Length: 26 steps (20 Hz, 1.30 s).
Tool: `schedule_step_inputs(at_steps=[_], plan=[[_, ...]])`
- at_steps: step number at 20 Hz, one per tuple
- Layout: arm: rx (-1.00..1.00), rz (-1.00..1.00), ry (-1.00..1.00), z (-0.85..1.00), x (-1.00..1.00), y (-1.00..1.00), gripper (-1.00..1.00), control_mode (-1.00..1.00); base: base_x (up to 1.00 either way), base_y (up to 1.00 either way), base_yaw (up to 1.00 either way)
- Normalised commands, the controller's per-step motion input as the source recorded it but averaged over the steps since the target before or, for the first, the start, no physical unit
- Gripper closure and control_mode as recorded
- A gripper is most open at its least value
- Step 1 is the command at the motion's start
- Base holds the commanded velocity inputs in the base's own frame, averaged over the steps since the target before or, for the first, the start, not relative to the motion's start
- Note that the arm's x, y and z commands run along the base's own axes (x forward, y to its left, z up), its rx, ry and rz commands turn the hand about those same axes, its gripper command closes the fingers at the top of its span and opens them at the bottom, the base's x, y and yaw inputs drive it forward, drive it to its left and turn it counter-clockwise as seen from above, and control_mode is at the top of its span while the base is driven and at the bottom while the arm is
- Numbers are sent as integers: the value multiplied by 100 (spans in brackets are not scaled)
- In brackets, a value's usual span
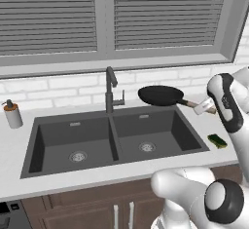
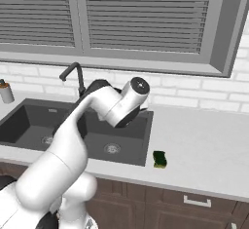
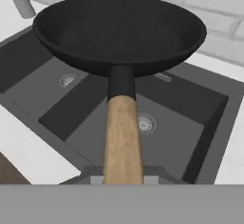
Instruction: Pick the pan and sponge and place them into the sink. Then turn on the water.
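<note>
The small round black shallow pan [image 1: 160, 95] is held in the air by its brownish wooden handle [image 3: 122, 137], with the bowl level and projecting straight ahead of the two-finger gripper [image 1: 208, 106]. The gripper is closed on the far end of the handle; the fingertips themselves are hidden beneath the handle in the hand view, so the contact is judged from the pan being carried clear of every surface. In the left base view the bowl is seen above the rear edge of the right basin, and in the hand view it is seen over the divider and both basins, whose two round steel drains [image 3: 146, 122] lie below it.

The dark grey rectangular double-basin sink [image 1: 39, 140] lies below and ahead of the gripper, and both basins hold nothing. The tall dark gooseneck tap [image 1: 111, 89] stands behind the divider, beyond the pan's far rim, and no stream is seen at its spout.

The small rectangular sponge, yellow with a dark green face [image 1: 217, 141], lies flat on the white counter [image 2: 204, 145] just beside the right end of the sink, below the gripper and on the robot's side of it. A grey soap dispenser bottle with a brown pump [image 1: 12, 113] stands on the counter past the left basin, well apart from the gripper. A white brick wall [image 2: 194, 89] and a grey window with closed slatted blinds [image 1: 48, 13] are seen behind.
</note>
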Motion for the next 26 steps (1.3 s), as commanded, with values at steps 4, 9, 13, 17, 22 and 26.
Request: schedule_step_inputs(at_steps=[4,9,13,17,22,26], plan=[[3,25,0,-1,26,0,100,-100,0,0,0],[0,17,0,-26,45,1,100,-100,0,0,0],[-8,1,5,-49,44,8,100,-100,0,0,0],[-16,-5,8,-50,34,3,100,-100,0,0,0],[-12,-13,0,-39,20,0,100,-100,0,0,0],[-6,-9,0,-28,4,0,100,-100,0,0,0]])
